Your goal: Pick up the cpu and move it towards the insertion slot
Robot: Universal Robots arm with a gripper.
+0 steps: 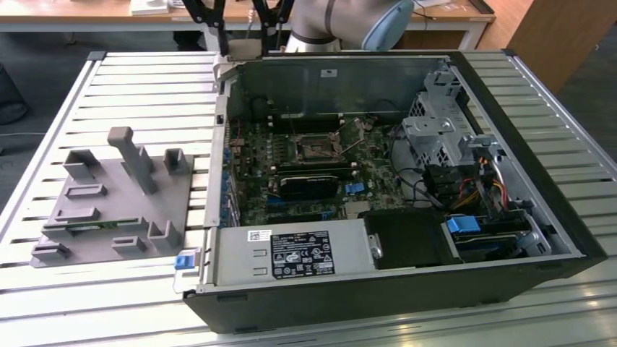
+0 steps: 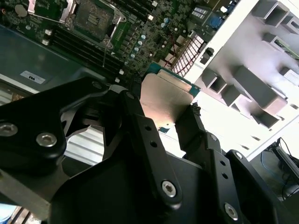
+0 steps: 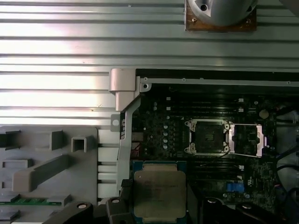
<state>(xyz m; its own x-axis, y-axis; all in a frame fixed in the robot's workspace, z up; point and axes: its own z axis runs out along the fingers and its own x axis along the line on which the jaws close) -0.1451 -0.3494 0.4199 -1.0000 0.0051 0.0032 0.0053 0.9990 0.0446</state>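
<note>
The cpu point(image 3: 159, 193), a flat square chip with a silvery top and pale rim, is clamped by its edges between my gripper's point(image 3: 161, 211) black fingers point(image 3: 119, 207). The second wrist view shows the cpu point(image 2: 166, 100) tilted in the gripper point(image 2: 168, 119), held above the motherboard's edge near the case wall. The insertion slot point(image 3: 209, 136), a dark square socket in a shiny frame with its lid swung open beside it, lies apart from the chip on the motherboard. In the exterior view the slot point(image 1: 313, 148) sits mid-board, and the gripper point(image 1: 241, 32) hangs over the case's far corner on that view's left.
The open computer case point(image 1: 540, 181) holds drive bays, cables and a power supply point(image 1: 289, 253). A grey plastic fixture point(image 1: 106, 202) with upright posts stands on the slatted table on the exterior view's left, with a green memory stick point(image 3: 28, 200) in it. The case's metal wall point(image 3: 124, 116) runs between fixture and board.
</note>
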